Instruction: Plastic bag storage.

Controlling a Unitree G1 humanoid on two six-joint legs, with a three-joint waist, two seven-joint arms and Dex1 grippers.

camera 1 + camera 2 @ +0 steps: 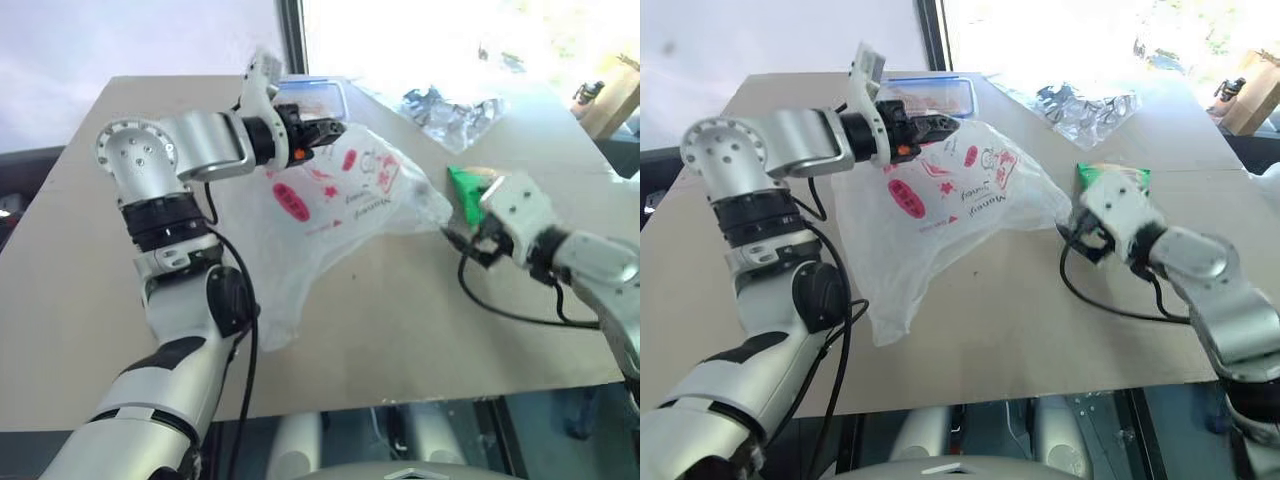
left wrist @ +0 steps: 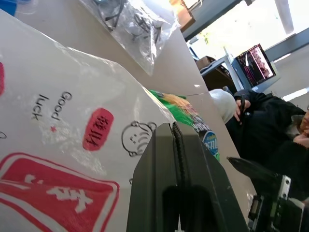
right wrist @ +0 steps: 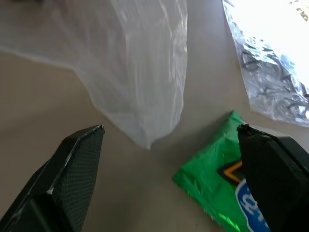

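Note:
The plastic bag [image 1: 330, 205], thin, translucent white with red printed marks, is lifted at its upper edge and drapes down onto the tan table [image 1: 400, 340]. My left gripper [image 1: 325, 130] is shut on that raised edge, its fingers [image 2: 178, 183] pressed together beside the printed side of the bag [image 2: 58, 125]. My right gripper [image 3: 170, 128] stands open, low over the table just right of the bag. The bag's drooping corner [image 3: 149, 96] lies ahead between its fingertips without touching them.
A green snack packet [image 1: 465, 185] lies close by the right gripper's fingers. A blue-rimmed clear lunchbox [image 1: 930, 95] sits behind the bag, and a shiny clear wrapper [image 1: 1085, 105] lies at the back right. A person in dark clothes [image 2: 270, 121] sits beyond the table.

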